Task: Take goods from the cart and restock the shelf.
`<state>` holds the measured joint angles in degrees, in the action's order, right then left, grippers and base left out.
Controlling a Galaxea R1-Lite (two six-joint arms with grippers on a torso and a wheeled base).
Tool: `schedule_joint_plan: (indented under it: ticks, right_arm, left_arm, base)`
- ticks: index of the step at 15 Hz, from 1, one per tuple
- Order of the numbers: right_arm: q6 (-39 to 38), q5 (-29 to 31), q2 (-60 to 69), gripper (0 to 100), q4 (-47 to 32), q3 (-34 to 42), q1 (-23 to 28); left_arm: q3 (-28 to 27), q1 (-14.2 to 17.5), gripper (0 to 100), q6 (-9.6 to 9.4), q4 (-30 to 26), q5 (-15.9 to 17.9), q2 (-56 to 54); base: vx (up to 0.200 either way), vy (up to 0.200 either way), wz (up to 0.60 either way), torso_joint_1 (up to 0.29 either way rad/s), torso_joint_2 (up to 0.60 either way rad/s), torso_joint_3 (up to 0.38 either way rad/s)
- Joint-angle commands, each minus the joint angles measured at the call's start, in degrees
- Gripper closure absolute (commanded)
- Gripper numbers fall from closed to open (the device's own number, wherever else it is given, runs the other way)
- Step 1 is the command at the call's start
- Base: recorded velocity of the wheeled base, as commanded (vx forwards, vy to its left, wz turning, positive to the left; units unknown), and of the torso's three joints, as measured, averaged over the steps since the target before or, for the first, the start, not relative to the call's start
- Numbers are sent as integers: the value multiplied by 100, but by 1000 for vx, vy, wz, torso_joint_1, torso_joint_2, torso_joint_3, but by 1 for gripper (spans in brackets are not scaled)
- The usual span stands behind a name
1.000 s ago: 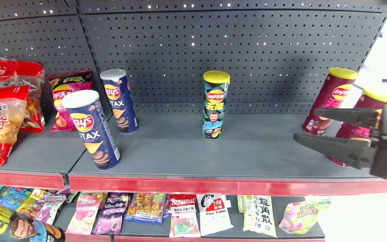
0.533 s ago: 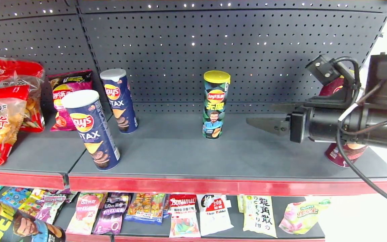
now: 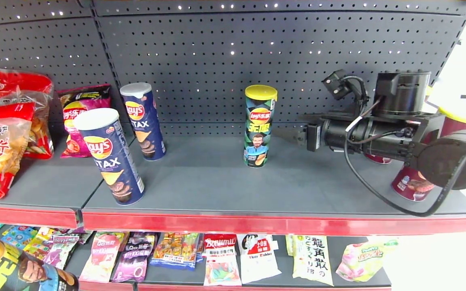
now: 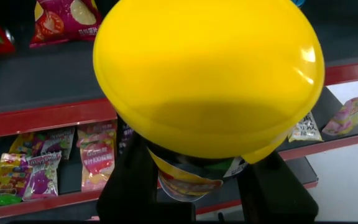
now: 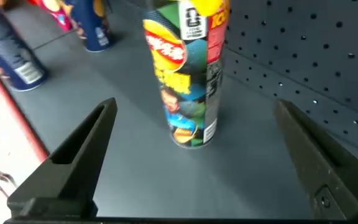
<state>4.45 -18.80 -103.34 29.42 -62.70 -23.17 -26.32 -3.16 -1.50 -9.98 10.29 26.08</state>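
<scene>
A green-and-black chip can (image 3: 259, 126) with a yellow lid stands upright mid-shelf, also facing me in the right wrist view (image 5: 188, 81). My right gripper (image 3: 293, 128) hovers over the grey shelf (image 3: 217, 186) just right of that can, open, its fingers (image 5: 73, 168) spread wide and a short gap from it. My left gripper (image 4: 197, 186) is shut on a second yellow-lidded can (image 4: 207, 74), which shows low at the left in the head view (image 3: 10, 270), below the shelf's front edge.
Two blue cans (image 3: 109, 155) (image 3: 144, 120) stand left of centre, snack bags (image 3: 2, 133) at the far left. Maroon cans (image 3: 413, 184) stand at the right end behind my right arm. The lower shelf (image 3: 225, 258) holds several candy bags.
My right arm has swept left along the shelf from its right end and now points at the green can. The can in my left gripper shifted slightly.
</scene>
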Motion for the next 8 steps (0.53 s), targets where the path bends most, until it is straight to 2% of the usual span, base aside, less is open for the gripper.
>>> schedule_joint_plan:
  ticks: [1, 5, 8]
  right_arm:
    - [3, -1, -283, 0, 3, -138, -3]
    - [3, -19, -626, 0, 29, -674, -29]
    - [-14, -27, -626, 0, 29, -770, -240]
  left_arm:
    - [4, -1, 100, 1, -4, -1, 12]
    - [4, -1, 100, 1, -4, -53, 12]
    - [-5, -1, 100, 1, -4, -62, 73]
  base:
    - [0, 0, 0, 0, 0, 0]
    - [0, 0, 0, 0, 0, 0]
    - [0, 0, 0, 0, 0, 0]
